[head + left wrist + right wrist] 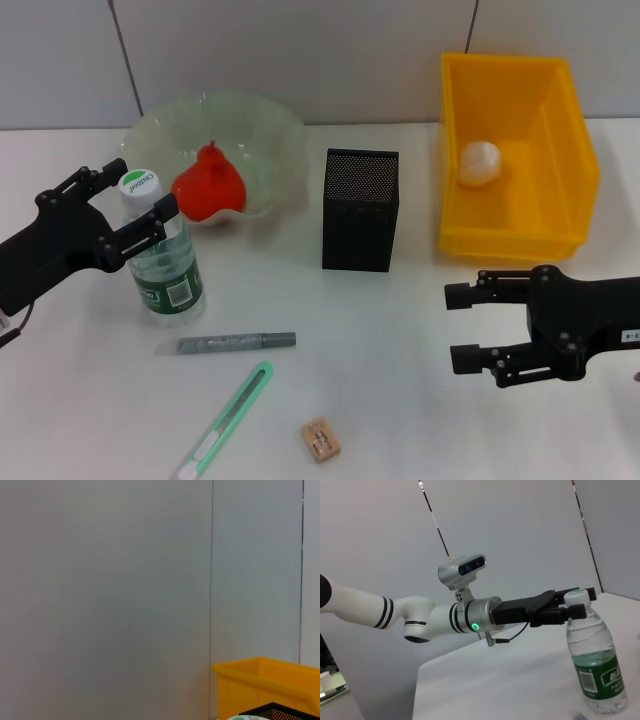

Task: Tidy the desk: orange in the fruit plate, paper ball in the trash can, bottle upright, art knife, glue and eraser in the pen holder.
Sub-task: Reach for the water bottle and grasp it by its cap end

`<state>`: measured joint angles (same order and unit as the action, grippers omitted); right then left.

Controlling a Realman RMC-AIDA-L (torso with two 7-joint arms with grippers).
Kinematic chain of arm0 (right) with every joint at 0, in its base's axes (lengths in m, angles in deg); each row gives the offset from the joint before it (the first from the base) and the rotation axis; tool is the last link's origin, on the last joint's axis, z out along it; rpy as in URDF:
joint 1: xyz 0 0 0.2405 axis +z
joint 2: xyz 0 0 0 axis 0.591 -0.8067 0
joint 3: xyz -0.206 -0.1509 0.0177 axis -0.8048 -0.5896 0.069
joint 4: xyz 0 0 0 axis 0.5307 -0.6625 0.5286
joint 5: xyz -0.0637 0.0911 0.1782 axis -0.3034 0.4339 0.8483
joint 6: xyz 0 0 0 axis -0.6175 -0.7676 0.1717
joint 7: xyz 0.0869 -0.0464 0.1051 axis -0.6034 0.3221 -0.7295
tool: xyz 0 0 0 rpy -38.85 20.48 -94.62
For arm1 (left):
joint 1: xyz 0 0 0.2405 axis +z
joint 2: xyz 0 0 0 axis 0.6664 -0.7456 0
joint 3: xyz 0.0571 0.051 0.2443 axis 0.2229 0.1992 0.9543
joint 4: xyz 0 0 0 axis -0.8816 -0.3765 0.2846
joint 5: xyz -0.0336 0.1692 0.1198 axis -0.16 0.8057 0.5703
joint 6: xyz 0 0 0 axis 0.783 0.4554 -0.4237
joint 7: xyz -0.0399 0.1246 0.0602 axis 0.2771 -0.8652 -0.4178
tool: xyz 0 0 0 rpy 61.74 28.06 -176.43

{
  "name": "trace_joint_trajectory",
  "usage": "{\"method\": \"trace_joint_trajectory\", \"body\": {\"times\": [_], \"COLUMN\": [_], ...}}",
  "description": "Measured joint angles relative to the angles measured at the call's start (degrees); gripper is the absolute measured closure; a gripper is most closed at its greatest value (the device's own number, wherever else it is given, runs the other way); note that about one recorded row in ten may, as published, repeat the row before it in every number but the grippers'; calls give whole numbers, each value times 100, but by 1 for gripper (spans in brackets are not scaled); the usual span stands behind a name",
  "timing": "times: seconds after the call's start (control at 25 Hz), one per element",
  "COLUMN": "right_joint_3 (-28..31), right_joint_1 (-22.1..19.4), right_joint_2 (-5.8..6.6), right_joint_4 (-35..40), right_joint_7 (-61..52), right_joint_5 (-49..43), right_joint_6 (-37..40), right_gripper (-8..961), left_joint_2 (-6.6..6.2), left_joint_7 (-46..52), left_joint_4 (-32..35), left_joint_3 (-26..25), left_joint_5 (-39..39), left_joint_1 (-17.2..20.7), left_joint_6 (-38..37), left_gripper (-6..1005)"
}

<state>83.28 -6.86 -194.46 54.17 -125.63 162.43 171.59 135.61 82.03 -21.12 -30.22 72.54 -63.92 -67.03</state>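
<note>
On the bench (pixel 420 350), the left gripper (pixel 130 205) stands around the neck of the upright bottle (pixel 165 265).

Its jaws are on both sides of the bottle top, but whether they clamp it one cannot tell. The right gripper (pixel 462 326) hovers near the yellow trash can (pixel 575 180), jaws apart and holding nothing. The paper ball (pixel 479 163) lies inside the can. The orange-red fruit (pixel 208 186) sits in the fruit plate (pixel 270 130). The glue stick (pixel 236 342), art knife (pixel 225 420) and eraser (pixel 320 440) lie before the black pen holder (pixel 360 210).
</note>
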Motion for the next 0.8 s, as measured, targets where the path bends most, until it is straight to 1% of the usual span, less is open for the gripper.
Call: {"method": "trace_joint_trajectory", "body": {"times": [0.16, 0.32, 0.36, 0.4, 0.44, 0.56, 0.6, 0.64, 0.72, 0.8], "right_joint_3": [-31, -10, -4, 43, 43, 211, 293, 293, 372, 399], "right_joint_1": [6, -8, -31, -101, -101, -310, -473, -473, -689, -724], "right_joint_2": [-6, -36, -49, -92, -92, -228, -331, -331, -453, -472], "right_joint_4": [-11, -47, -53, -76, -76, -259, -457, -457, -746, -795], "right_joint_7": [0, 70, 146, 334, 334, 737, 929, 929, 1041, 1051], "right_joint_5": [-44, -206, -222, -226, -226, -226, -228, -228, -236, -240], "right_joint_6": [0, -33, -69, -119, -119, -161, -202, -202, -312, -345], "right_gripper": [149, 149, 149, 149, 149, 149, 149, 149, 149, 149], "left_joint_2": [6, 10, 10, 10, 10, 5, 1, 1, -2, 0], "left_joint_7": [0, 0, 2, 12, 12, 61, 99, 99, 116, 117], "left_joint_4": [-12, -15, -17, -18, -18, -18, -16, -16, -13, -16], "left_joint_3": [1, 1, 1, -1, -1, -7, -9, -9, -14, -12], "left_joint_5": [0, 0, 0, 0, 0, 0, 0, 0, 0, 0], "left_joint_1": [-17, -17, -13, -8, -8, 1, 5, 5, 6, 3], "left_joint_6": [26, 36, 37, 38, 38, 38, 38, 38, 39, 39], "left_gripper": [198, 198, 198, 198, 198, 198, 198, 199, 199, 199]}}
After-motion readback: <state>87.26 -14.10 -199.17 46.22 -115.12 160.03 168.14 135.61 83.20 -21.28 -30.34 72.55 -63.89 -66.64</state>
